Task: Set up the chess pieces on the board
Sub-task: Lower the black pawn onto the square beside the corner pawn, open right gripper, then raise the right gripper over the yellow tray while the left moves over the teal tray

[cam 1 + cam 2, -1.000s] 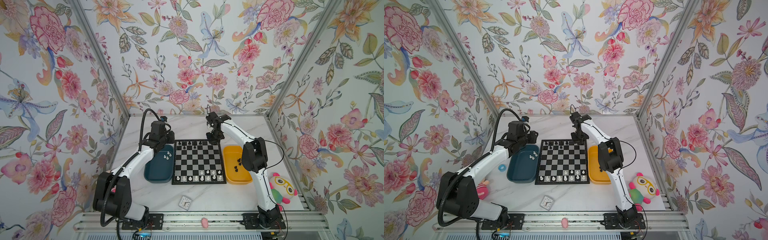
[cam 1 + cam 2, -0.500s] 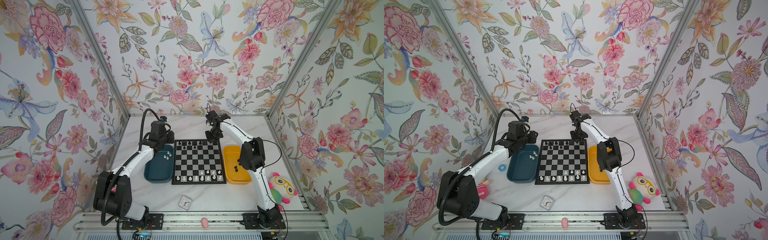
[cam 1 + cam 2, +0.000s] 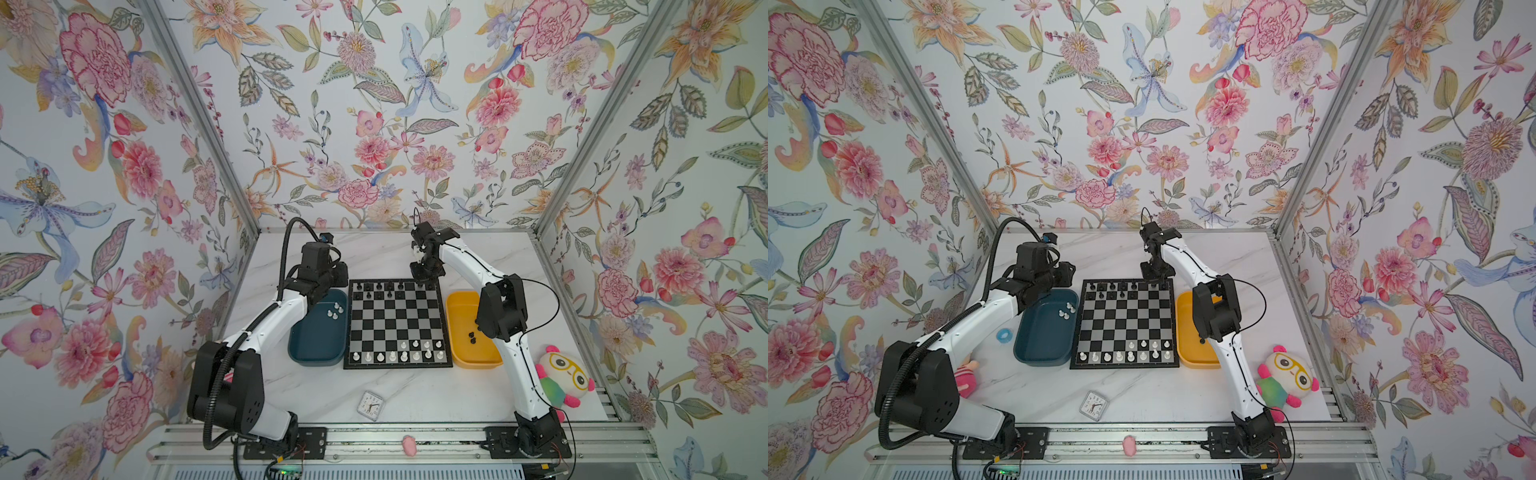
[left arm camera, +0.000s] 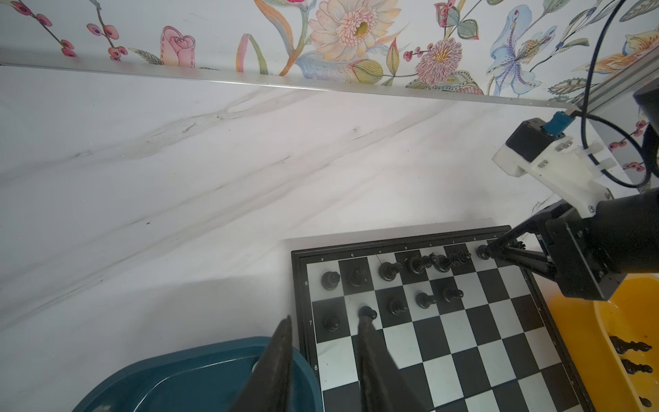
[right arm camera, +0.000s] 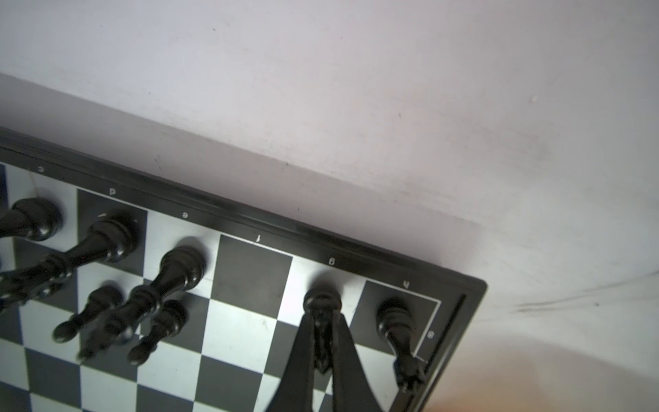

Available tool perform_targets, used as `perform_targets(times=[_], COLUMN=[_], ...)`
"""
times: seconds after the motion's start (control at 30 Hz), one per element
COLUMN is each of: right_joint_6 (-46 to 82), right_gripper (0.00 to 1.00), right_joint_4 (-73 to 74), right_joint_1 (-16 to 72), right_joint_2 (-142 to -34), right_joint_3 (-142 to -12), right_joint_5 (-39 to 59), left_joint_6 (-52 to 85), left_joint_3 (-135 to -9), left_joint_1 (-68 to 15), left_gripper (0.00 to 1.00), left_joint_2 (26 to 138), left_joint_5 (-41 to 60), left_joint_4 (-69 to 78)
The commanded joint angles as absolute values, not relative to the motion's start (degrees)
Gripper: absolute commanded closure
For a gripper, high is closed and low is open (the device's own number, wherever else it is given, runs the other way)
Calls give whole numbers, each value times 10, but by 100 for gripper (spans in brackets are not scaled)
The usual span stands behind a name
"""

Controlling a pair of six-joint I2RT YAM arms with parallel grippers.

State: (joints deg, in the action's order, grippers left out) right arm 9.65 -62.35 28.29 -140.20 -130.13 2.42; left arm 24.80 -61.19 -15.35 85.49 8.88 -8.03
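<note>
The board [image 3: 397,365] [image 3: 1124,365] lies mid-table. Black chess pieces [image 3: 378,286] fill part of its two far rows, and white ones [image 3: 405,355] part of its two near rows. My right gripper [image 5: 322,317] [image 3: 422,282] is shut on a black piece [image 5: 322,303] standing upright on the far row, one square in from the right corner piece [image 5: 396,317]. My left gripper [image 4: 324,321] hangs open and empty over the board's far left edge, beside the teal tray [image 4: 199,371].
The teal tray [image 3: 316,345] left of the board holds four white pieces [image 3: 334,311]. The yellow tray [image 3: 461,307] on the right holds black pieces [image 3: 471,336]. A small clock [image 3: 371,404], a plush toy [image 3: 561,380] and a blue ring [image 3: 1004,335] lie around.
The right arm's elbow has drifted slightly left while its gripper stays at the far right of the board's back row. The left arm has not moved.
</note>
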Motion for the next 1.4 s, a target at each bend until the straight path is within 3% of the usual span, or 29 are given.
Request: perform_targets(times=[0.0, 0.63, 1.37], right_joint_6=[98, 103, 106], right_gripper=[88, 79, 75], right_joint_4=[-636, -635, -636], right_joint_1=[280, 284, 288], right_joint_2=[-1414, -1410, -1307], right_joint_3=[-1307, -1316, -1312], right_joint_5=[26, 27, -15], left_joint_6=[240, 240, 240], left_joint_3=[-608, -606, -604], left_joint_1=[-145, -144, -144], left_gripper=[67, 67, 67], left_joint_2=[862, 859, 840], left_joint_5=[100, 99, 85], left_joint_4=[-82, -83, -100])
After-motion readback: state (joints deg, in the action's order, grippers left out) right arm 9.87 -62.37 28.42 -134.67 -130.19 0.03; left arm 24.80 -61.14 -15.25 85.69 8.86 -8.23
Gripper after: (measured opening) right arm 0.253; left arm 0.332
